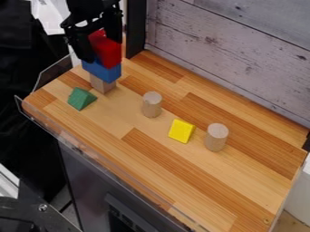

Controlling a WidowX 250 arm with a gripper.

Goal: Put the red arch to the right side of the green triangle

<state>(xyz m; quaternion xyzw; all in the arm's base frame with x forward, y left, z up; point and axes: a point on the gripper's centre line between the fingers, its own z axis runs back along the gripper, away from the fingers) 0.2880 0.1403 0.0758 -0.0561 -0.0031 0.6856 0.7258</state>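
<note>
We have the red arch (108, 52) at the top of a stack, above the blue block (102, 70) and the wooden block (102, 84), with the black gripper (102, 34) right at it; the black parts hide the contact, so we cannot tell whether it is pinching the arch or merely around it. If the hold is loose or off-centre, we could see the arch twist or drop as it lifts. If the gripper sits too low, it may catch the blue block and topple the stack towards the green triangle (81, 98), which lies near it. We should lift straight up before swinging across. Lowering beside the triangle's right, we would risk nudging it or the nearer wooden cylinder (152, 104) by coming down off line.
</note>
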